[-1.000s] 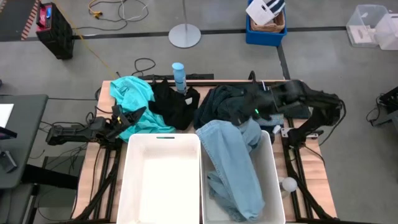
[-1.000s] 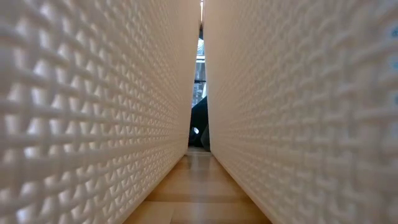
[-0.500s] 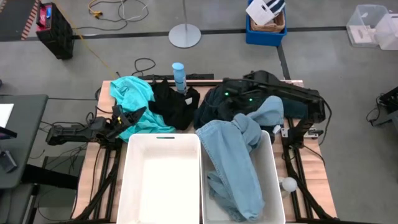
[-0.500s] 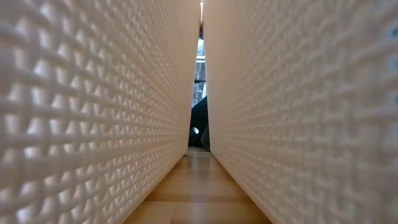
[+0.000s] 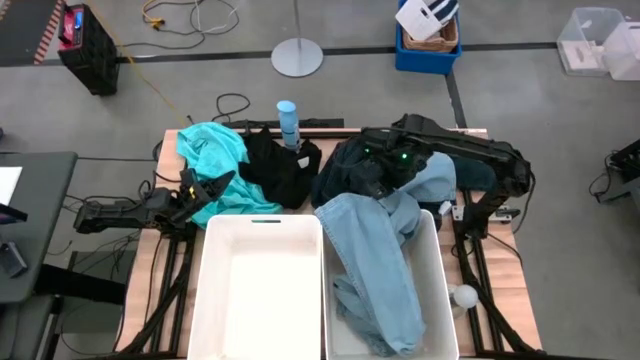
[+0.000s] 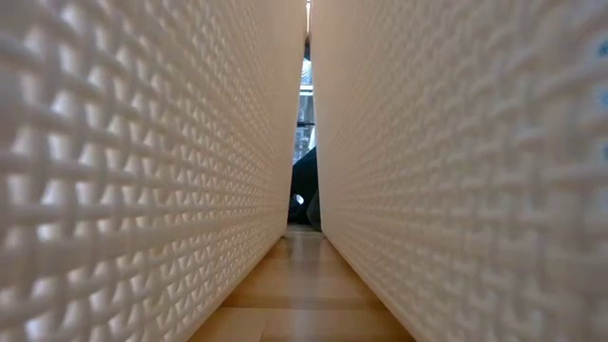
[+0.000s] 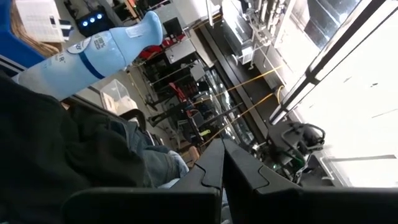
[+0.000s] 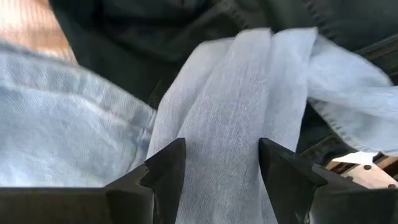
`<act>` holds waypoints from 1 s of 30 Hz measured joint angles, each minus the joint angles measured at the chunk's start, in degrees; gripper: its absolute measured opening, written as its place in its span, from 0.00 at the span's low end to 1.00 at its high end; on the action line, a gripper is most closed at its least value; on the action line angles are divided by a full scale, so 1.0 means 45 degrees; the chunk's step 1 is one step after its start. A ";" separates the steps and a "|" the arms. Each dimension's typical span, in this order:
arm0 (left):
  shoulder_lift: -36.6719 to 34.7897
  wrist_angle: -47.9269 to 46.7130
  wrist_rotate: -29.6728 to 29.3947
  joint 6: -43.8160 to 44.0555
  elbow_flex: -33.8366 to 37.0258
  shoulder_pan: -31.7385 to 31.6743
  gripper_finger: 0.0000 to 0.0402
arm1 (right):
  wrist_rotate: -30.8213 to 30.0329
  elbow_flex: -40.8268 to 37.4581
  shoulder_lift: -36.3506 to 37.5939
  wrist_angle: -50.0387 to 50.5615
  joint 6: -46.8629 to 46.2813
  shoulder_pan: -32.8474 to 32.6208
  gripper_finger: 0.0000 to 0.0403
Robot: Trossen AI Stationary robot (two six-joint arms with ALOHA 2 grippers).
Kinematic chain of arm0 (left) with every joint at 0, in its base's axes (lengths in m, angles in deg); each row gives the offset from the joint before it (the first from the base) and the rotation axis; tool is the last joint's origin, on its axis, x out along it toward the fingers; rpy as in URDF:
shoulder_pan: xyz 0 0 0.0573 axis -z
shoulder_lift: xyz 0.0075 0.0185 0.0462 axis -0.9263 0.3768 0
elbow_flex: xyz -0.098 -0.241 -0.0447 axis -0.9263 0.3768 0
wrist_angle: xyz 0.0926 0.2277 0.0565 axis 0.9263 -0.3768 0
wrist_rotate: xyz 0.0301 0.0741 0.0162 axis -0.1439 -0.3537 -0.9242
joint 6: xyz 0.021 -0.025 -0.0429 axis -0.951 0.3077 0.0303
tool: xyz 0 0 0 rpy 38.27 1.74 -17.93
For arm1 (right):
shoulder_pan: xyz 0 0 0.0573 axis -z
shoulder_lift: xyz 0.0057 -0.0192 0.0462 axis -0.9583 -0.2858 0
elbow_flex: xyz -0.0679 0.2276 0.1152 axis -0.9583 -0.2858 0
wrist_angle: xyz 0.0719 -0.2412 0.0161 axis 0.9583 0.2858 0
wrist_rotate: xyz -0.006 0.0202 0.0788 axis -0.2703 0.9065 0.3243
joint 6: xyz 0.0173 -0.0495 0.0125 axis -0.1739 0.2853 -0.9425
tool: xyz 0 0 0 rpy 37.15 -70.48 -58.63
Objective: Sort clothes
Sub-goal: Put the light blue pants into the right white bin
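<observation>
The turquoise garment (image 5: 215,160) lies at the table's far left, with a black one (image 5: 275,170) beside it. A dark pile (image 5: 345,170) lies at far centre. The pale grey-blue jeans (image 5: 375,270) hang over the right bin's (image 5: 441,290) far rim, part in the bin and part on the table. My right gripper (image 5: 378,182) is open low over the dark pile. Its fingers stand on either side of a fold of the jeans (image 8: 62,124). My left gripper (image 5: 212,186) is shut by the turquoise garment's near edge. My right gripper comes at the fold of the jeans from above, with the fold running between its open fingers (image 8: 165,168). I cannot tell whether the fingers touch it.
The left white bin (image 5: 262,290) stands beside the right one at the near edge. Their walls (image 6: 142,171) fill the low view, with dark cloth (image 6: 306,190) showing past the gap. A slim blue bottle (image 5: 287,122) stands upright at the far edge, behind the black garment.
My right gripper has come down over the dark pile, close to the clothes. The garments lie as before.
</observation>
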 joint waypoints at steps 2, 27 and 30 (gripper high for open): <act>0.0000 -0.0001 -0.0075 0.0000 -0.0003 -0.0005 0.00 | 0.0215 -0.0259 -0.0064 -0.0013 0.0338 0.0090 0.54; 0.0000 -0.0006 -0.0185 0.0106 0.0000 -0.0010 0.00 | -0.0441 -0.1283 0.1119 -0.2050 0.1634 -0.0185 0.01; 0.0000 -0.0006 -0.0185 0.0119 -0.0001 -0.0010 0.00 | -0.0449 -0.0780 0.1864 -0.2520 0.1466 -0.0197 0.01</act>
